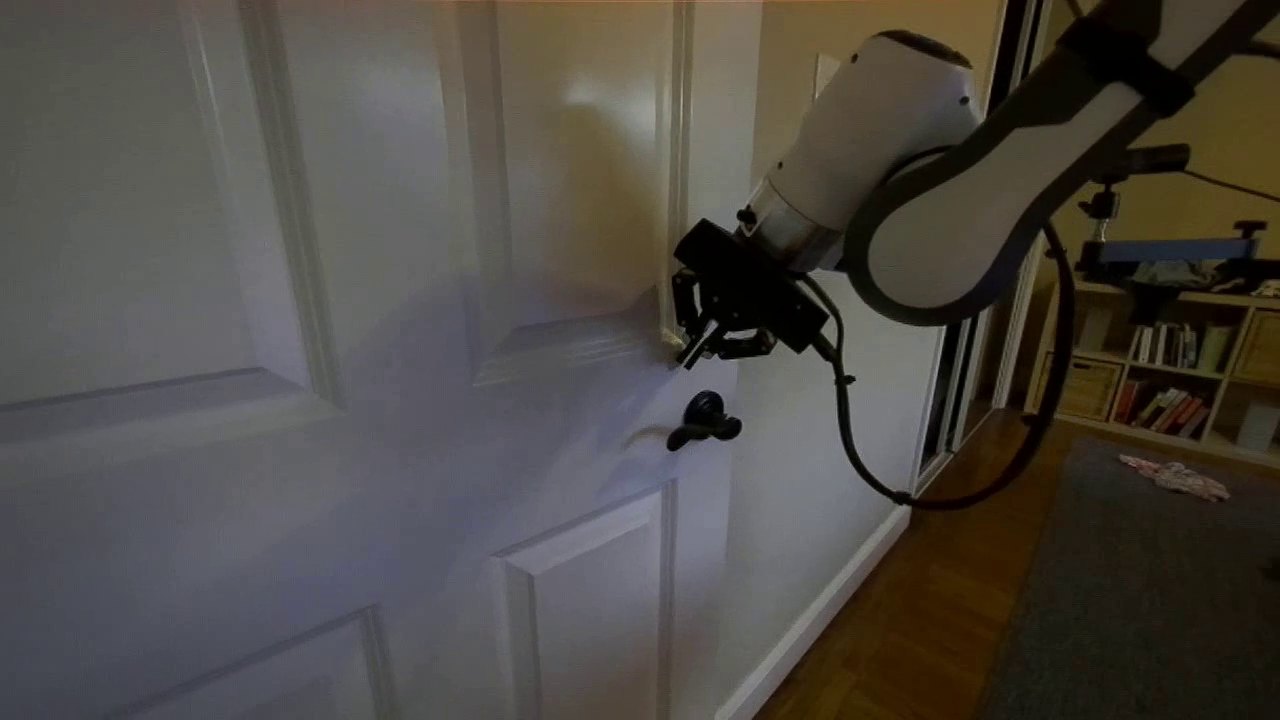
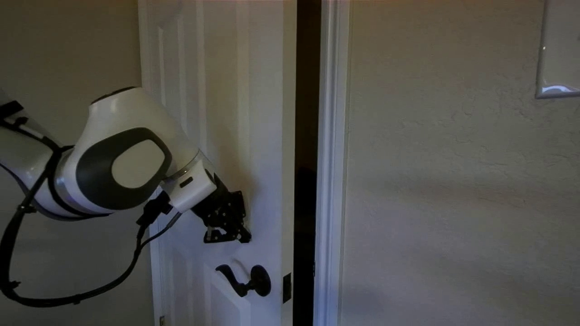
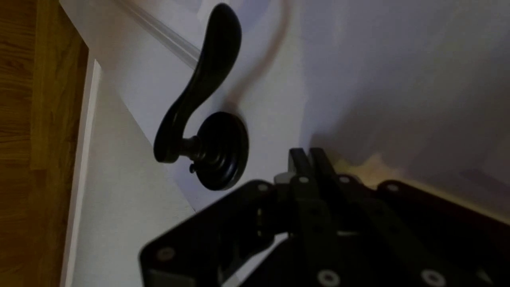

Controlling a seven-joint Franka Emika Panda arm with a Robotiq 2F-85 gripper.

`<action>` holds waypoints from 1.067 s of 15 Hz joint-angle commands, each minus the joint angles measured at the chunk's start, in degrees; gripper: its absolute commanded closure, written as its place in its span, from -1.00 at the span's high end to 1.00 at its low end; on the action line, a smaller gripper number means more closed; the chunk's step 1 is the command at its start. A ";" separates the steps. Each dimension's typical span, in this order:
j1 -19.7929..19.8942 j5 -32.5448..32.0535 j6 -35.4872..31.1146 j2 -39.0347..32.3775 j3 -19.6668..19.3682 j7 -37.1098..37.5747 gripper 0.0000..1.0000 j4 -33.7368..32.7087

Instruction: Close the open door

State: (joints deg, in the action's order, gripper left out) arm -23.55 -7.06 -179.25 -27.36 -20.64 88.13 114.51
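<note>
The large white panelled door (image 1: 420, 480) fills much of an exterior view. It also shows in an exterior view (image 2: 267, 136), standing ajar with a dark gap beside its latch edge. Its black lever handle shows in both exterior views (image 1: 704, 418) (image 2: 259, 280). My gripper is at the door face a little above the handle in both exterior views (image 1: 692, 358) (image 2: 245, 238). In the wrist view the gripper (image 3: 306, 153) has its fingertips together with nothing between them. The handle (image 3: 223, 149) is left of the fingers there, apart from them. I cannot tell whether the tips touch the door.
The white door frame (image 2: 332, 158) stands past the dark gap, with a textured wall (image 2: 453, 181) and a framed picture (image 2: 559, 50) beyond. A wall with a white baseboard (image 1: 820, 610) runs behind the door. A bookshelf (image 1: 1170, 360), a dark rug (image 1: 1130, 580) and a cloth (image 1: 1175, 477) lie farther back.
</note>
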 commanded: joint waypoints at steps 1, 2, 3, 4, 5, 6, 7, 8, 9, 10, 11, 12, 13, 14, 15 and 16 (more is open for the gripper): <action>-0.38 0.14 -0.66 -3.61 -0.71 0.62 -0.87 -4.82; -0.05 0.20 -0.52 -4.43 -0.38 0.43 -0.87 -6.12; 0.10 0.22 -0.38 -5.27 -0.26 0.34 -0.87 -7.30; 0.37 0.23 -0.33 -5.99 -0.04 0.15 -0.86 -8.38; 0.52 0.24 -0.24 -6.68 0.07 0.06 -0.86 -9.37; 0.71 0.24 -0.16 -7.37 0.19 -0.05 -0.86 -10.36; 0.93 0.24 -0.07 -7.98 0.32 -0.17 -0.87 -11.34; 1.11 0.19 0.05 -8.65 0.38 -0.30 -0.87 -12.35; 1.35 0.16 0.18 -9.21 0.51 -0.47 -0.88 -13.34; 1.52 0.13 0.28 -9.84 0.54 -0.57 -0.86 -14.33; 1.77 0.14 0.47 -10.40 0.70 -0.73 -0.88 -15.34; 1.98 0.14 0.60 -10.95 0.82 -0.85 -0.87 -16.34; 2.19 0.15 0.62 -11.42 0.94 -0.92 -0.86 -17.17; 2.42 0.14 0.64 -11.84 1.06 -0.99 -0.86 -18.03; 2.54 0.14 0.74 -12.19 1.18 -1.04 -0.86 -18.65; 2.68 0.15 0.80 -12.37 1.25 -1.09 -0.87 -19.01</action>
State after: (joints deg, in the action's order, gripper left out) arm -22.30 -7.01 -179.01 -38.37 -20.37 87.74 98.51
